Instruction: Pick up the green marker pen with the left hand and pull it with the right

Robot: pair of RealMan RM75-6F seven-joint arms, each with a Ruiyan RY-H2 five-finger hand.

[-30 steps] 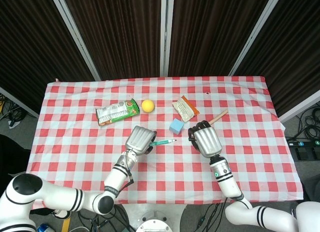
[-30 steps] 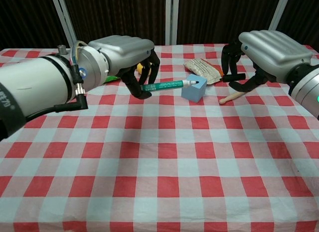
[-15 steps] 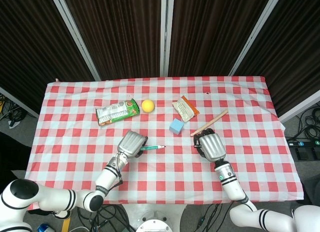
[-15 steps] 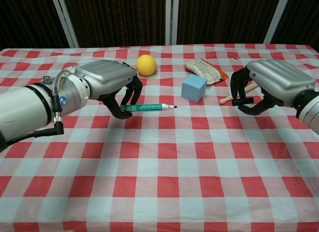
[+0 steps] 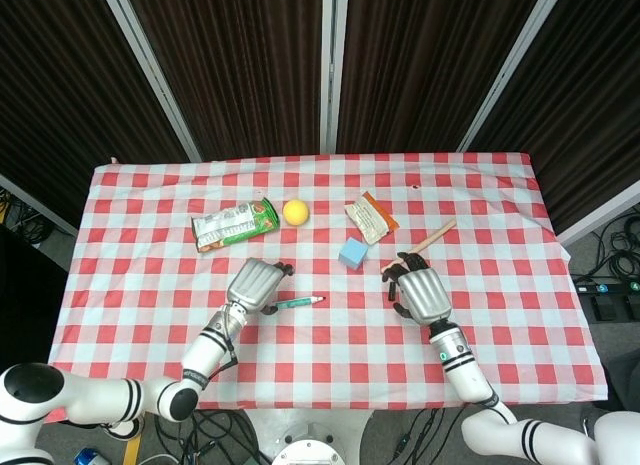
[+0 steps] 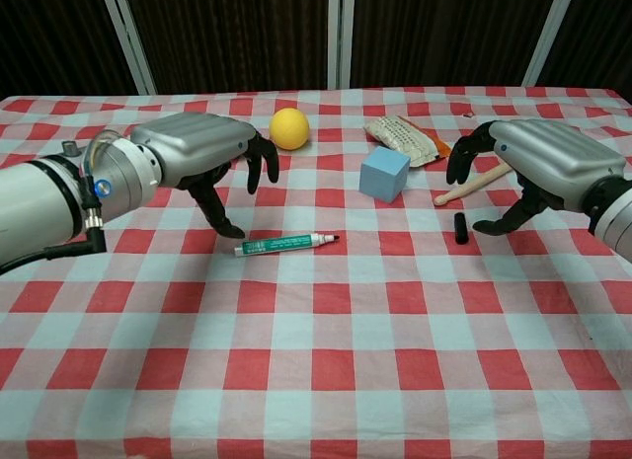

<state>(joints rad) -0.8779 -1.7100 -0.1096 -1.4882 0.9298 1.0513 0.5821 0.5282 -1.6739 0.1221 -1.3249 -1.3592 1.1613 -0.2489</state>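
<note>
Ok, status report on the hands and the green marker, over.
Left hand open, holding nothing. Right hand open. Green marker pen lying uncapped on the cloth, black cap beside the right hand. Nothing blocking the pen.

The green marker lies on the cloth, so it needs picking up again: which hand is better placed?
Left. The left hand hovers open right beside the green marker pen; the right hand is far across, near the small black cap.

Bright even overhead light, soft shadows, sharp focus, dark backdrop.
</note>
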